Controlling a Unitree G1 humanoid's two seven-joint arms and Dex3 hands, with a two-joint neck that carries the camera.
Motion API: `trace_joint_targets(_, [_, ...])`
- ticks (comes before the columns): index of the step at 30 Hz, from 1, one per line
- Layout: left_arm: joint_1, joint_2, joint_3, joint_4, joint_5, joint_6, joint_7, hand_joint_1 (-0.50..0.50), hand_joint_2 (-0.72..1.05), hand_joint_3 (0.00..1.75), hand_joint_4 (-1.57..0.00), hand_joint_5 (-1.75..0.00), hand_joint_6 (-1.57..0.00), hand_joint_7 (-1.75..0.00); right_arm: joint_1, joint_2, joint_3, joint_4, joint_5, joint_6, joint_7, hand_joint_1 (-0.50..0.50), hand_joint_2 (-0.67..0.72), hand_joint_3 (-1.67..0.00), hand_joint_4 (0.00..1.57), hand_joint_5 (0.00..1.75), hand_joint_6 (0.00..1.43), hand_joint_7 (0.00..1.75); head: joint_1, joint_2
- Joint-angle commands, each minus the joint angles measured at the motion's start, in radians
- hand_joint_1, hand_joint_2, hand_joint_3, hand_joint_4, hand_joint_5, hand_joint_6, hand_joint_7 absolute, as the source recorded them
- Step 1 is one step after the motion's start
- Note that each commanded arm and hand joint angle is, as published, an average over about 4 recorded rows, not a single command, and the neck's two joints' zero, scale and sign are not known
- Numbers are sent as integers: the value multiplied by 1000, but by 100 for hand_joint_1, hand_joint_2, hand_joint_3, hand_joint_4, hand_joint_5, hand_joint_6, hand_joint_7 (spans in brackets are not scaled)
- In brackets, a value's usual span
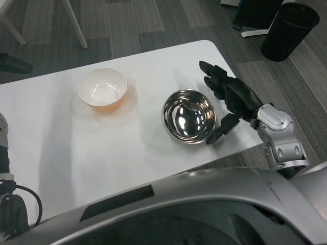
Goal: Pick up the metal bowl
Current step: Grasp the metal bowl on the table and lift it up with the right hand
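Reaching with our right hand (230,99), fingers spread and holding nothing, just right of the metal bowl (189,116).

Metal bowl (189,116) on the bench (61,153), toward its right edge. Second bowl (102,89) to its left and a little farther back, apart. Right hand (229,100) just right of the metal bowl. Bin (289,29) on the floor beyond, far right.
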Motion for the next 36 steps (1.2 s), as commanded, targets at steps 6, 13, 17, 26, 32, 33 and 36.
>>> trace_joint_targets(6, [-7,10,4,-10,-10,4,0,-50,-72,4,0,0,0,0,-2,0,-5,-33,8,-3,4,-19,-3,-8,0,0,0,0,10,-11])
trace_joint_targets(13, [1,13,10,-23,-12,13,0,-50,-72,4,0,0,0,0,2,2,-53,-97,31,23,21,-19,-3,-8,0,0,0,0,16,-17])
trace_joint_targets(17, [1,17,16,-26,-12,18,1,-50,-72,9,0,0,0,0,2,3,-43,-109,-27,26,21,-21,-8,-8,0,0,0,0,15,-17])
trace_joint_targets(26, [-1,19,16,-25,-12,24,0,-50,-72,7,0,0,0,0,-44,26,64,0,-90,-65,6,-21,-3,-8,0,0,0,0,16,-15])
trace_joint_targets(32, [1,18,15,-25,-12,24,0,-50,-72,9,0,0,0,0,-77,34,120,98,-97,-179,-35,-24,-3,-8,0,0,0,0,15,-15])
trace_joint_targets(33, [1,18,14,-25,-12,24,0,-50,-72,9,0,0,0,0,-81,33,124,104,-98,-184,-38,-25,-3,-8,0,0,0,0,15,-14])
trace_joint_targets(36, [1,18,14,-25,-12,24,0,-50,-72,4,0,0,0,0,-84,33,129,110,-98,-189,-40,-25,-3,-8,0,0,0,0,14,-7])
